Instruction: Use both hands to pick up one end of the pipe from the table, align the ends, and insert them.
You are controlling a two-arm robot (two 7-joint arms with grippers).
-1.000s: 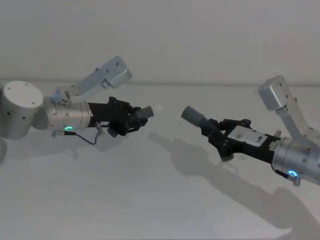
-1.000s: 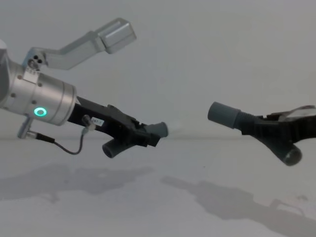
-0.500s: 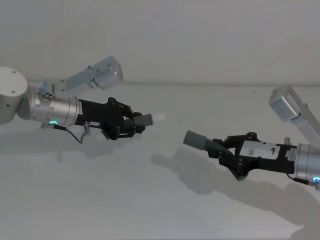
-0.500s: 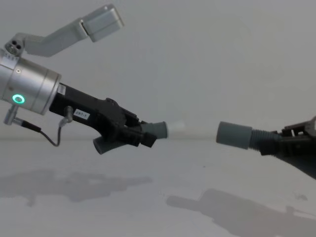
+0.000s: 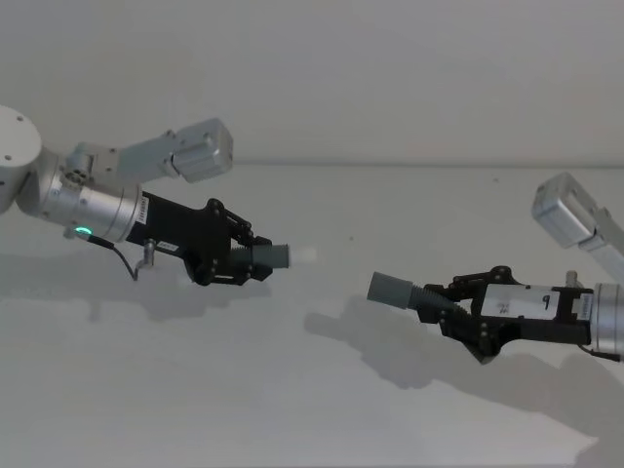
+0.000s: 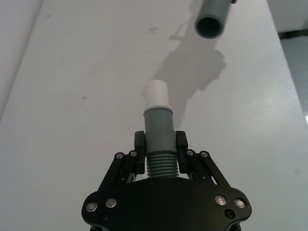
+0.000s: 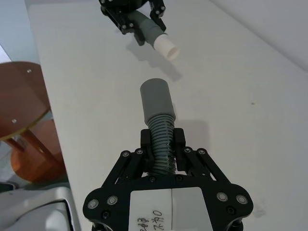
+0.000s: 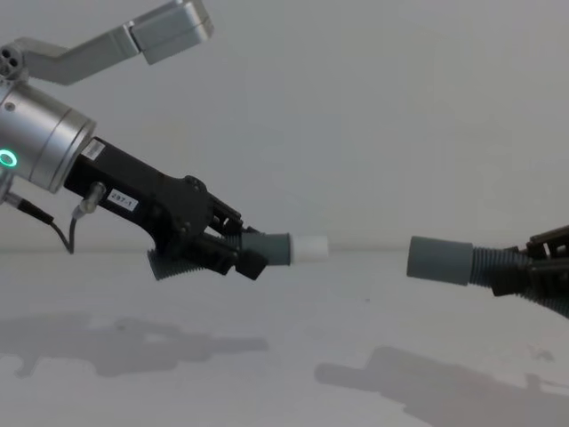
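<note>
While both hose pieces are off the table (image 5: 292,409), their ends face each other with a gap between.
Head, left: left gripper (image 5: 249,261) has its jaws narrow, clamped on the left hose (image 5: 265,257). The white tip (image 5: 305,254) points toward the right arm.
Head, right: right gripper (image 5: 447,302) has its jaws narrow, clamped on the right hose (image 5: 427,295). The right cuff (image 5: 390,289) points back at the tip, lower in frame and not touching.
Left wrist: fingers (image 6: 139,147) pinch the ribs just behind the left cuff (image 6: 159,122), and the tip sticks out front. The open mouth of the right cuff is ahead, off the tip's axis.
Right wrist: fingers (image 7: 179,143) pinch the ribs behind the cuff. The left gripper is farther off, its tip angled toward the cuff and apart from it.
Chest: both pieces are near level, above their shadows on the table. Tip and cuff mouth face each other, apart, with the cuff slightly lower.
</note>
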